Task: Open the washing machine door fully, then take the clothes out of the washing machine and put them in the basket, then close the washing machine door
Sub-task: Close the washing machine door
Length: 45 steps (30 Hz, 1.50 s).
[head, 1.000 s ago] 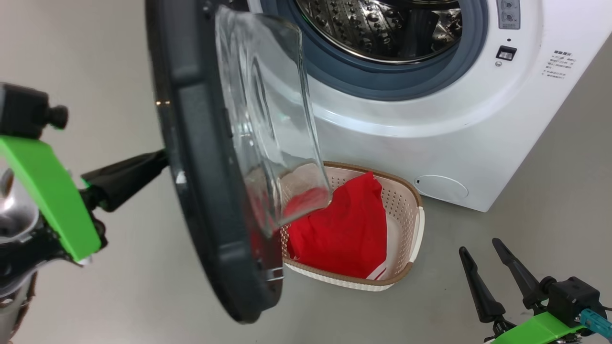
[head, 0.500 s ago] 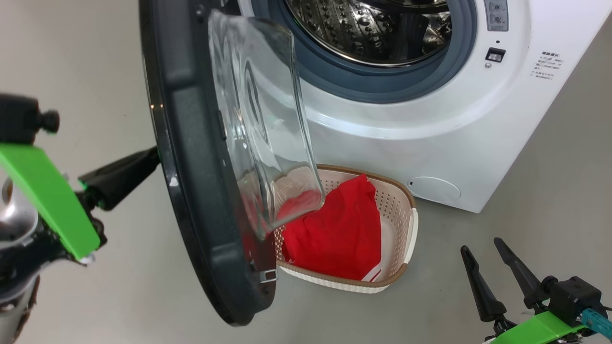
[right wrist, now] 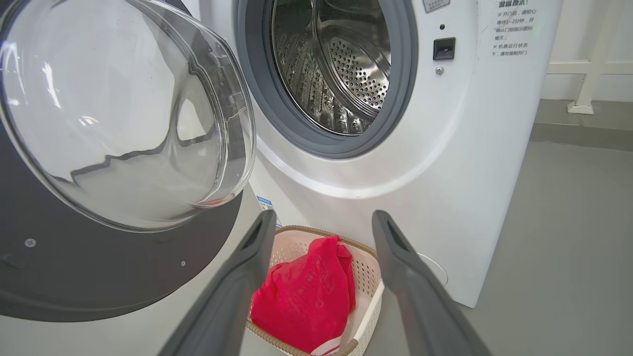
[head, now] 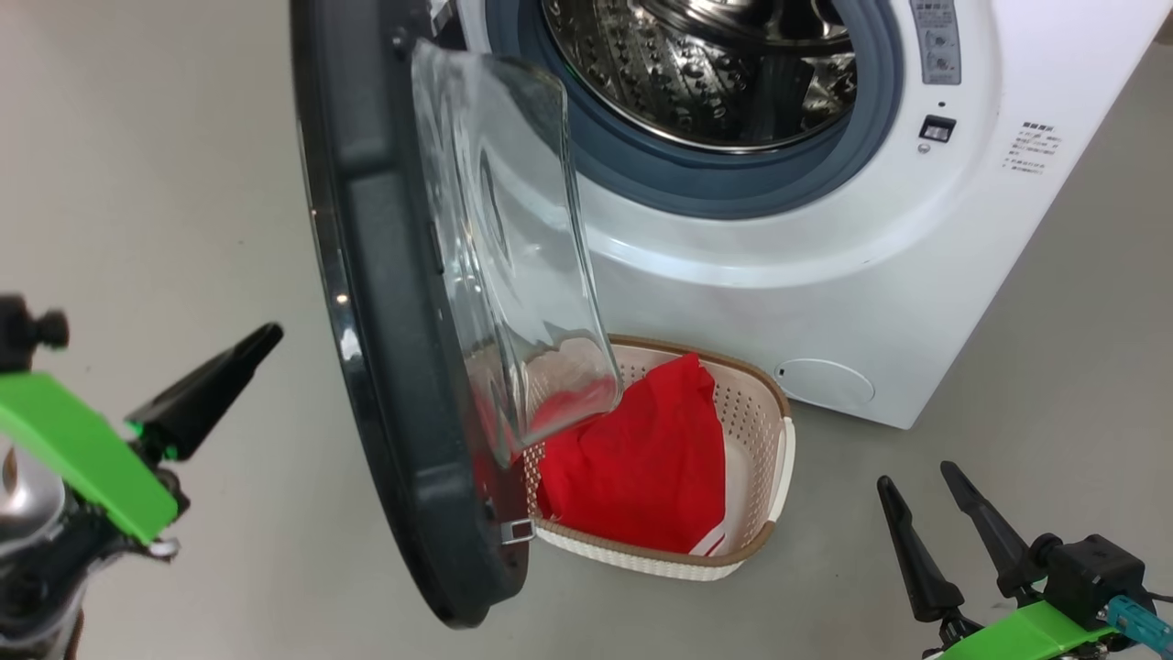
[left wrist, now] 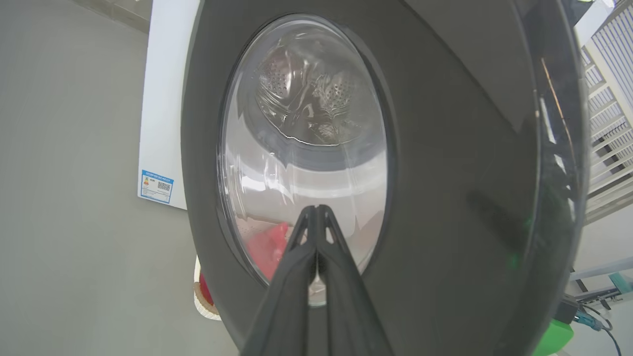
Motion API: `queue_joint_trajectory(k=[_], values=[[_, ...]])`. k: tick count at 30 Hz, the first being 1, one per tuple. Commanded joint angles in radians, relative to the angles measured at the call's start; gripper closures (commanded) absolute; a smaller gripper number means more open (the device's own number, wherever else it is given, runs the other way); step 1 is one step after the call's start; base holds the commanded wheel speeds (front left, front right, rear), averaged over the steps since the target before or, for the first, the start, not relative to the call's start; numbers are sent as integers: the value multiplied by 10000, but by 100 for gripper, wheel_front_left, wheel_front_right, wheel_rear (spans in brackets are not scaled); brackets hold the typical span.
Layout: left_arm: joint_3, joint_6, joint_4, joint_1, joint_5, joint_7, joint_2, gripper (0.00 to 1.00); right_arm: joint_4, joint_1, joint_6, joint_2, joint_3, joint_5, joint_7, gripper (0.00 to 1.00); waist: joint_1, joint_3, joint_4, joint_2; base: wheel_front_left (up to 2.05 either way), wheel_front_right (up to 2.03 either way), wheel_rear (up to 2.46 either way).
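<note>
The washing machine door [head: 385, 321] stands open, edge-on to me, its glass bowl [head: 513, 257] bulging toward the washing machine [head: 825, 275]. The steel drum [head: 706, 64] looks bare. Red clothes [head: 641, 458] lie in the basket [head: 765, 403] on the floor below the opening, and a bit of white striped cloth [head: 710, 545] peeks out at its near corner. My left gripper [head: 266, 337] is shut on nothing, a short way off the door's outer face [left wrist: 445, 148], pointing at it. My right gripper [head: 916, 477] hangs open low on the right, aimed at the basket [right wrist: 368, 296].
Grey floor [head: 1054, 385] spreads to the right of the machine and to the left of the door. A small round flap [head: 825, 383] sits low on the machine's front. A white rail or frame [right wrist: 588, 69] stands behind the machine on the right.
My left gripper has drawn back from the door's outer face, and a gap now shows between them. The head view has shifted a little. The right gripper has kept still.
</note>
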Motion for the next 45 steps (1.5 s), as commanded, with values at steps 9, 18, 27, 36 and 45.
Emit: queue_joint_trajectory(k=[9,18,27,36,45], values=[[810,-65,830,731,-486,-1547,137,0,-177,167,63,-39,253,-70,-65,0,0,-251,-86,0,0,0,0],[753,-65,1808,1552,-635,-3054,-310,0,-148,237,63,32,286,-92,-65,0,0,-324,-150,0,0,0,0],[633,-65,2744,2076,-806,-4627,-850,0,-143,215,63,52,311,-85,-65,0,0,-255,-235,0,0,0,0],[14,-65,3313,2409,-345,-5896,-1132,0,-147,195,63,39,301,-76,-65,0,0,-196,-350,0,0,0,0],[-43,-65,3720,2596,1116,-6529,-1752,0,-179,146,63,14,272,-68,-65,0,0,-147,-444,0,0,0,0]])
